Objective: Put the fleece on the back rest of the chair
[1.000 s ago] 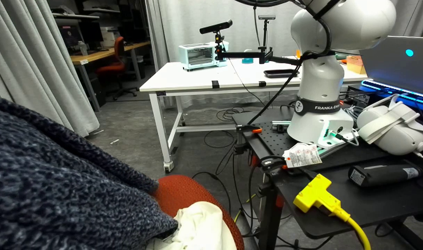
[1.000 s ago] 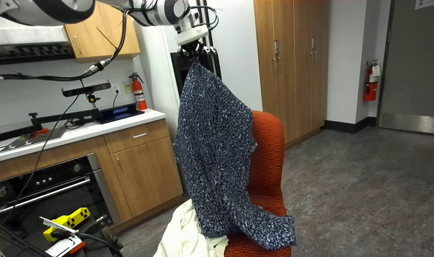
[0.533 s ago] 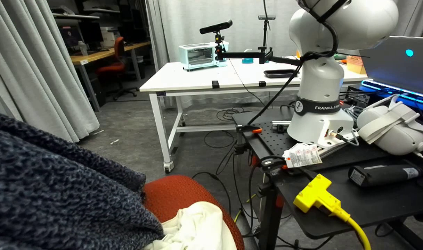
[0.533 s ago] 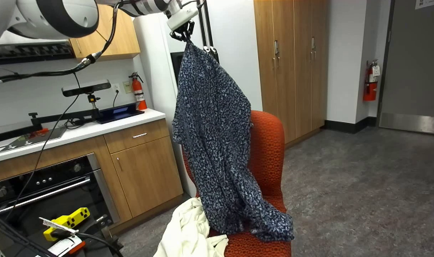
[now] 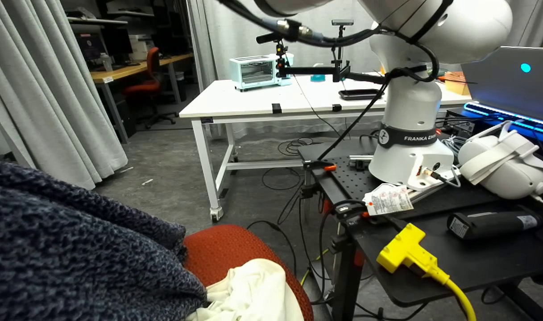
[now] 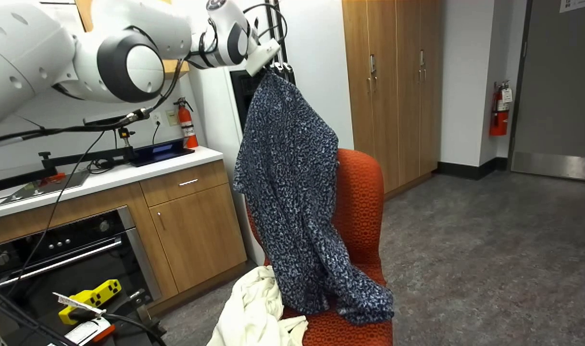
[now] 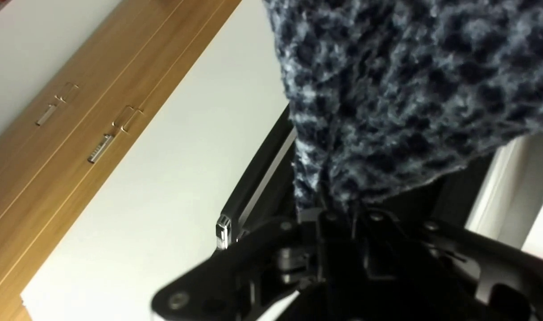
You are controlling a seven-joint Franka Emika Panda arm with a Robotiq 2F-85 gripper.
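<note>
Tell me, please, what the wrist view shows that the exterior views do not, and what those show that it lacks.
Wrist view only: the gripper clearly shut on a bunched bit of the fleece, seen close up.

Exterior views only: the rust-orange chair, the cream-white cloth and the yellow outlet block, each in both exterior views.

Shared: the fleece, and the wooden cupboards, which appear in an exterior view.

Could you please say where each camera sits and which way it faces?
Exterior view: beside the chair, facing the white table; the arm shows, base included.
Exterior view: seemingly opposite, facing the chair and tall cupboards; arm's upper links show.
Wrist view: at the arm's end, facing the fleece; the pincer shows.
Both exterior views share chair, fleece, cream cloth.
</note>
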